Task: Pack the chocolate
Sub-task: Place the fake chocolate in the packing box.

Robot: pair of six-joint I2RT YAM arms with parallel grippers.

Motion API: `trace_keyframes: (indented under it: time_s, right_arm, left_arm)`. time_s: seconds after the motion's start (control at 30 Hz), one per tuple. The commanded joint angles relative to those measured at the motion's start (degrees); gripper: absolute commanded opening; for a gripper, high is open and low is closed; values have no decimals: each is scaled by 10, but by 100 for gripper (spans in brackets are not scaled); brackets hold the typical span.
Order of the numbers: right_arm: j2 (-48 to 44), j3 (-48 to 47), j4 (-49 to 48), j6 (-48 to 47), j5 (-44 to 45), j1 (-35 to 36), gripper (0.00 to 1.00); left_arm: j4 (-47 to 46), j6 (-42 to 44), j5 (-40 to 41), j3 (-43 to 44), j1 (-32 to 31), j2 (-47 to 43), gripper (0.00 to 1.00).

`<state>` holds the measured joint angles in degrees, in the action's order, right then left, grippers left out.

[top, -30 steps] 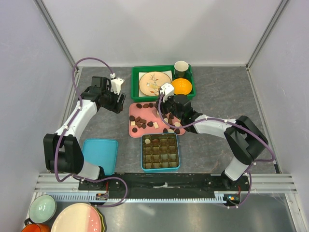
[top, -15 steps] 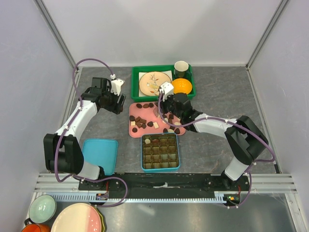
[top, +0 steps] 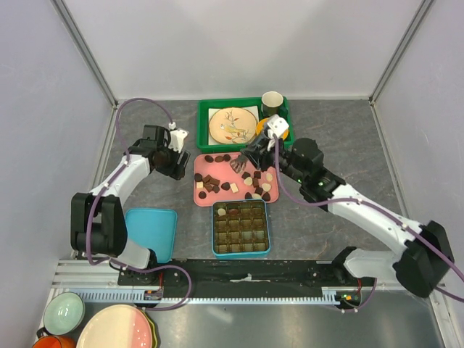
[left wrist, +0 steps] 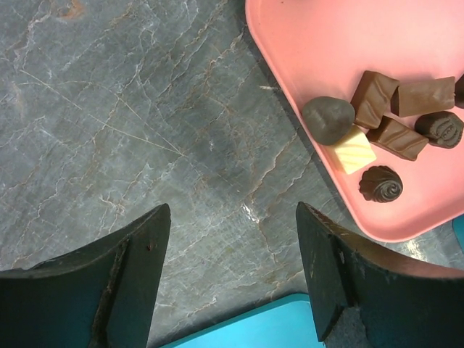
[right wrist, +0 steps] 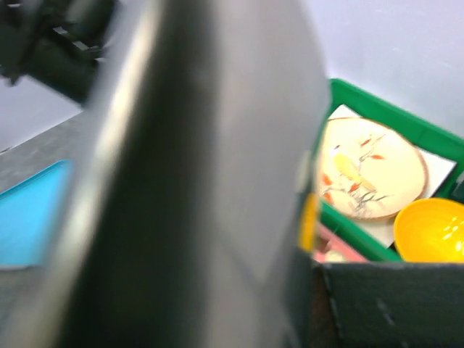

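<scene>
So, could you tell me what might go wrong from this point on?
The right gripper is over crowded chocolate pieces on the pink tray. Its grip is unclear, so a piece may slip or neighbours get knocked. The open left gripper hangs beside the tray's edge and could nudge it.

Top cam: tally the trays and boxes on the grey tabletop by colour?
pink tray: 1
green crate: 1
teal: 2, the compartment box and the flat tray
total: 4
</scene>
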<state>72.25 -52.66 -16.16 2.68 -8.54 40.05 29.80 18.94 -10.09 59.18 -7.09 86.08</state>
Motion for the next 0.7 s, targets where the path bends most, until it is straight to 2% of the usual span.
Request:
trace_keyframes:
  time_s: [0.0, 0.2, 0.4, 0.5, 0.67]
  right_arm:
    - [-60, 47, 72, 35, -54, 9, 14]
    - [-84, 69, 108, 41, -75, 23, 17]
    - [-74, 74, 100, 43, -76, 27, 19]
    - [-68, 77, 98, 44, -75, 28, 22]
    - [-68, 85, 97, 44, -62, 36, 34]
  left_arm:
    - [-33, 0, 6, -8, 4, 7, 77]
    - [-33, -5, 5, -13, 4, -2, 77]
    - [-24, -7, 9, -17, 4, -24, 77]
    - [-19, -6, 10, -20, 4, -38, 77]
    - [-14, -5, 10, -27, 4, -56, 79]
